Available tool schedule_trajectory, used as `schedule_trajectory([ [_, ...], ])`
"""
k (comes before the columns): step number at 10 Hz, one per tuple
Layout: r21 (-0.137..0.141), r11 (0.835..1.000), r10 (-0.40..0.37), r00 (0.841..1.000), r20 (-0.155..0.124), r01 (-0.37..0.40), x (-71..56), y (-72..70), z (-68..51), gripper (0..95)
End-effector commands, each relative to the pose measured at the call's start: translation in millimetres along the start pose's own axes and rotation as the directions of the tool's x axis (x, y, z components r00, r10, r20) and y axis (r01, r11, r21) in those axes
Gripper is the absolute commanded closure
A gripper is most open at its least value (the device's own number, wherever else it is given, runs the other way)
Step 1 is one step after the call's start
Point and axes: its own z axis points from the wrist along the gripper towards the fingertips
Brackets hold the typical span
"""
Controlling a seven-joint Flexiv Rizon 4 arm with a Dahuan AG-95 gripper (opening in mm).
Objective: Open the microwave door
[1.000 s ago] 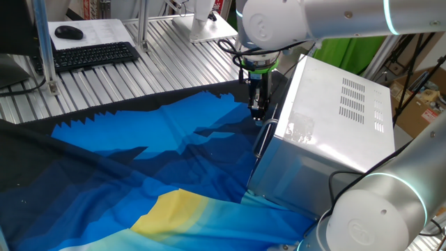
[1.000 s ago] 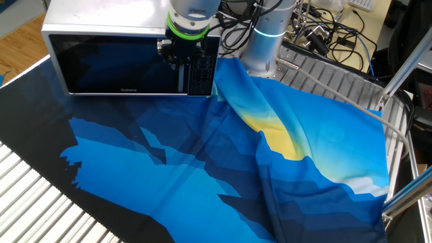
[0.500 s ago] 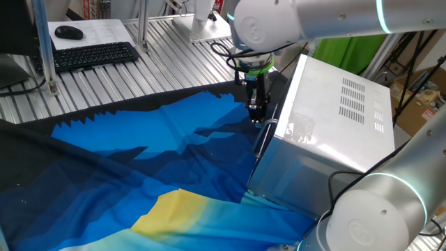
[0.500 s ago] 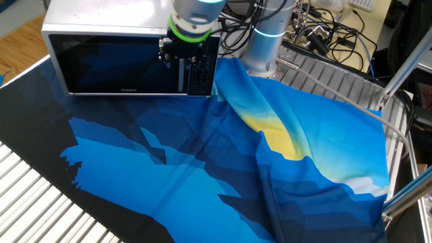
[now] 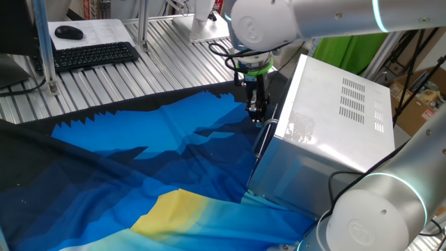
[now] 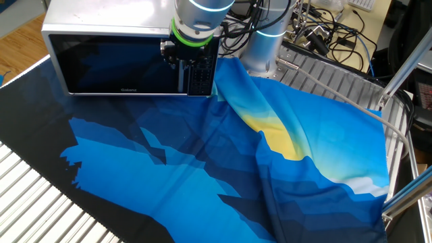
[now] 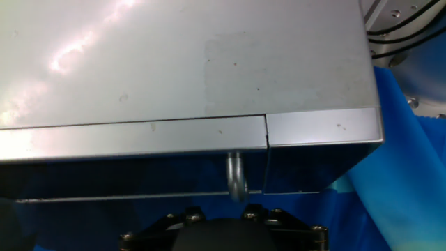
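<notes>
I find the microwave [image 6: 128,50] standing at one edge of the tabletop [image 5: 146,66], on the blue and yellow cloth [image 6: 223,169] that covers most of that surface. The microwave door [image 6: 111,64] sits flush with the casing, its dark window facing out across the cloth. The slim vertical handle [image 5: 263,137] runs down the door's edge beside the control panel [image 6: 201,75]. My gripper [image 5: 256,111] hangs nose-down in front of the upper part of that handle, close against the door face. In the hand view the top end of the handle [image 7: 236,176] shows just ahead of the gripper body. I cannot tell whether the fingers are apart or clamped on the handle; no view shows their tips clearly. A keyboard [image 5: 90,54] and mouse [image 5: 68,32] lie at the far corner.
</notes>
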Motion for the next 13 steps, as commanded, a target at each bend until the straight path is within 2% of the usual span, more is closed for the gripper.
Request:
schedule_trajectory([
  [1,0.002,1.000,-0.001,1.000,0.006,0.001,-2.2,0.8,-0.1,76.0],
  [4,-0.018,1.000,0.002,0.999,0.039,-0.002,-3.8,0.4,1.5,76.0],
  [9,-0.026,1.000,-0.003,0.999,0.045,0.004,-5.3,0.0,2.7,76.0],
  [10,-0.024,1.000,-0.009,0.999,0.044,0.010,-5.2,0.0,2.7,95.0],
  [13,-0.022,1.000,-0.012,0.999,0.042,0.013,-4.7,0.0,3.4,95.0],
])
